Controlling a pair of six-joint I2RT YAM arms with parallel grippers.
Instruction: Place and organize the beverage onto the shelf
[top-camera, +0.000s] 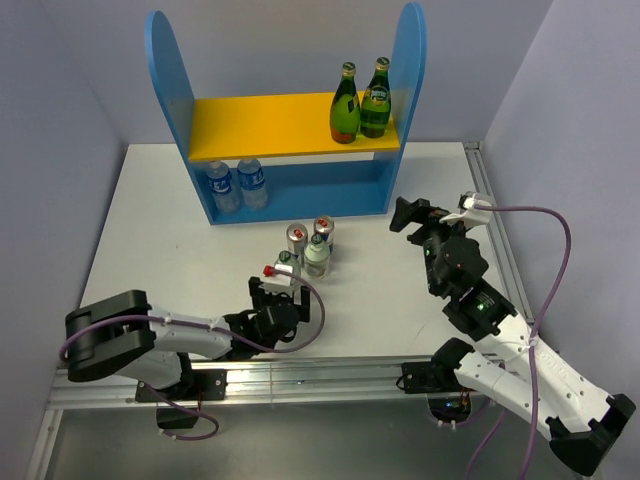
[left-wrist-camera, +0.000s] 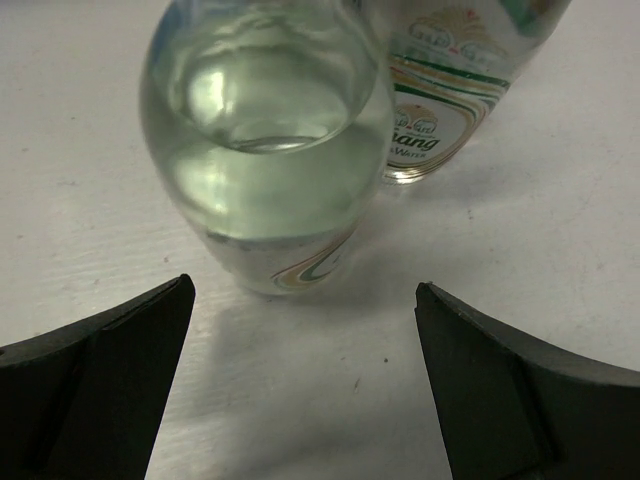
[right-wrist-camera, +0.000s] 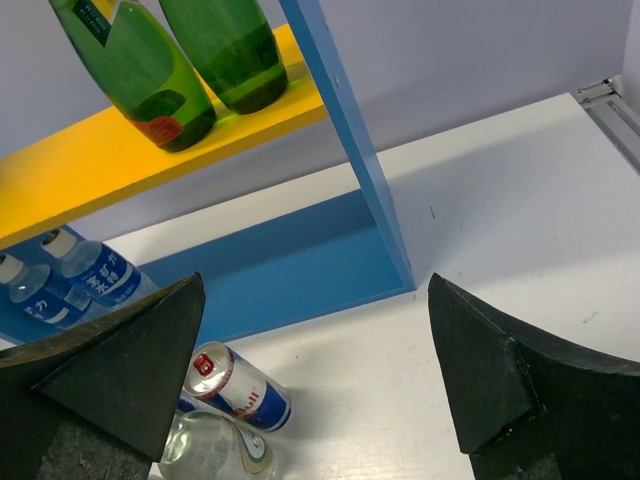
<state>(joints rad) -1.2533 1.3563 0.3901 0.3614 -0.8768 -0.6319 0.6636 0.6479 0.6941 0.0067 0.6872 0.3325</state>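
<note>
The green bottles (right-wrist-camera: 130, 70) look like glossy glass, the clear bottle (left-wrist-camera: 265, 150) shiny and transparent, the can (right-wrist-camera: 238, 388) polished metal. The shelf (right-wrist-camera: 348, 140) is smooth painted board, the table (left-wrist-camera: 70, 200) matt white.

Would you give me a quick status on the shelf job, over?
Left gripper open, facing a clear bottle. Right gripper open, empty, by shelf. Green bottles up top, water bottles below. Second bottle and cans close behind.
</note>
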